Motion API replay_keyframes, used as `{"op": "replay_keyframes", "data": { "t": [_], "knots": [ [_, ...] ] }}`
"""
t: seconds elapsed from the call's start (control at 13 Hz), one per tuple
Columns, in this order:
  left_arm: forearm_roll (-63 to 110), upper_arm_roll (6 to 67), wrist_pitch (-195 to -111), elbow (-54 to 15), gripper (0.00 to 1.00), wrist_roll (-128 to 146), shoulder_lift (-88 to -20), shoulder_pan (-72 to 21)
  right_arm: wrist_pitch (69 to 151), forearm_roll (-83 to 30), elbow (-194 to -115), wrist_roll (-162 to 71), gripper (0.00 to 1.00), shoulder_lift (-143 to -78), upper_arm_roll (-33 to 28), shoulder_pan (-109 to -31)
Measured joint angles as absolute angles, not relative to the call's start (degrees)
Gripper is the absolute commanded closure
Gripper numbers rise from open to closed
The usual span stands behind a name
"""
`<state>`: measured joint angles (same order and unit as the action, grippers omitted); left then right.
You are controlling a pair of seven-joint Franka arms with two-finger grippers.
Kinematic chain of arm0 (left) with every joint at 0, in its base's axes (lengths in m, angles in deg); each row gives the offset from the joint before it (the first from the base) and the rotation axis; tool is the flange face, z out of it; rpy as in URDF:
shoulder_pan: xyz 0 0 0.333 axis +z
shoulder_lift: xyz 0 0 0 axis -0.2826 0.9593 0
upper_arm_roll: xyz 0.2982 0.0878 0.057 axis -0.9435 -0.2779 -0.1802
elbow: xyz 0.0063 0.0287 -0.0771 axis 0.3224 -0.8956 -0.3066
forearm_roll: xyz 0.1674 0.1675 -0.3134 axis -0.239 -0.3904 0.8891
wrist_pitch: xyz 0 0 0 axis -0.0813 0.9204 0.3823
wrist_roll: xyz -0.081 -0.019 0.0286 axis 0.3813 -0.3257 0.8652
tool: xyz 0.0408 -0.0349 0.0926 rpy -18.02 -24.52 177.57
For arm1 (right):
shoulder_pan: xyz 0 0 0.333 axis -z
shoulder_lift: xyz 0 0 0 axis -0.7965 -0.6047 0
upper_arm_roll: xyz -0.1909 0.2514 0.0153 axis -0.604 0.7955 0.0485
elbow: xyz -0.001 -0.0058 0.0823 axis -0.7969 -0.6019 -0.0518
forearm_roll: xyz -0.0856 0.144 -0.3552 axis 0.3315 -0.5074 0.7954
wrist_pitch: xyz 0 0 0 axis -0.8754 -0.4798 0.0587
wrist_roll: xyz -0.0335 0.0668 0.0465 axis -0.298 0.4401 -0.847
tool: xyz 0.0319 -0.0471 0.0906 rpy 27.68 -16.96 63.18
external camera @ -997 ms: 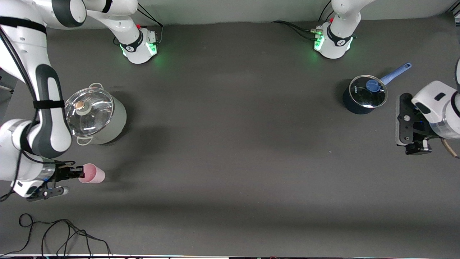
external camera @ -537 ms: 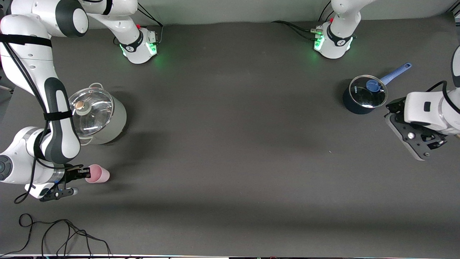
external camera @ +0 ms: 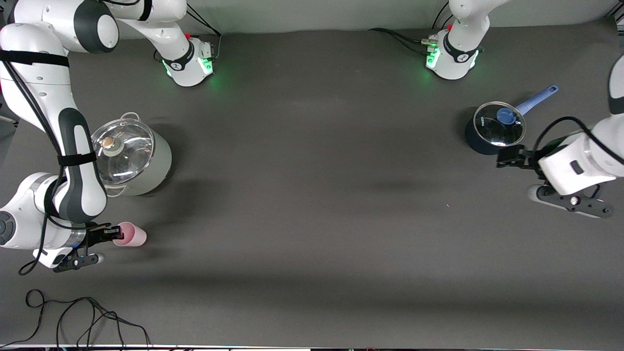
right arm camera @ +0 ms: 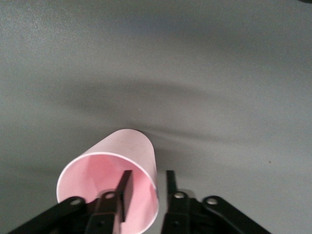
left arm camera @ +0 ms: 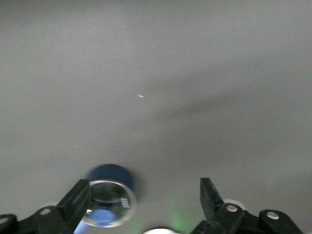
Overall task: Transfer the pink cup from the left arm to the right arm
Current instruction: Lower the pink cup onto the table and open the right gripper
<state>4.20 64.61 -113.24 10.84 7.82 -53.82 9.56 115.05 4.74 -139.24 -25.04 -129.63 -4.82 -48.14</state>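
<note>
The pink cup (external camera: 130,235) is being let go by the right claw (external camera: 108,233) near the tabletop (external camera: 312,204) edge at the right arm's end, close to the corner nearest the front camera. In the right wrist view the cup (right arm camera: 114,183) is upright with its open mouth toward the claw (right arm camera: 146,192); one finger (right arm camera: 125,192) is set inside the mouth and the other (right arm camera: 170,184) outside, and the wall is loose between them. Nothing is seen inside the cup. Whether it touches the tabletop cannot be told.

A large steel pot (external camera: 132,157) with a glass lid (external camera: 121,151) is placed beside the right arm, farther from the front camera than the cup; its contents cannot be made out through the reflecting lid. A small dark saucepan (external camera: 491,131) with a glass lid and a blue handle (external camera: 536,99) is placed near the edge at the left arm's end. A black cable (external camera: 73,317) lies at the corner by the cup.

The left claw (external camera: 507,158) is held over the tabletop just beside the saucepan. In the left wrist view its fingers (left arm camera: 208,195) are spread wide with nothing between them.

Compared with half a second ago, the left claw has been swung round and brought closer to the saucepan. The cup has shifted only slightly and is being let go.
</note>
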Motion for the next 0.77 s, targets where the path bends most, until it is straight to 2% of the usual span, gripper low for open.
{"op": "replay_keyframes", "data": {
  "t": [0.31, 0.46, 0.77],
  "knots": [
    [6.3, 64.7, -111.4, 9.5, 0.0, 1.8, -53.7, 5.5, 112.7, 4.7, -137.2, -25.0, 0.0, -128.8, -4.8, -48.1],
    [6.1, 64.7, -111.1, 9.3, 0.0, 1.5, -53.7, 4.5, 106.3, 4.7, -135.9, -25.0, 0.0, -125.6, -4.8, -48.3],
    [3.9, 64.0, -108.4, 9.9, 0.0, 1.5, -54.0, 4.8, 91.3, 4.7, -135.4, -27.2, 0.0, -114.6, -4.8, -48.8]
  ]
}}
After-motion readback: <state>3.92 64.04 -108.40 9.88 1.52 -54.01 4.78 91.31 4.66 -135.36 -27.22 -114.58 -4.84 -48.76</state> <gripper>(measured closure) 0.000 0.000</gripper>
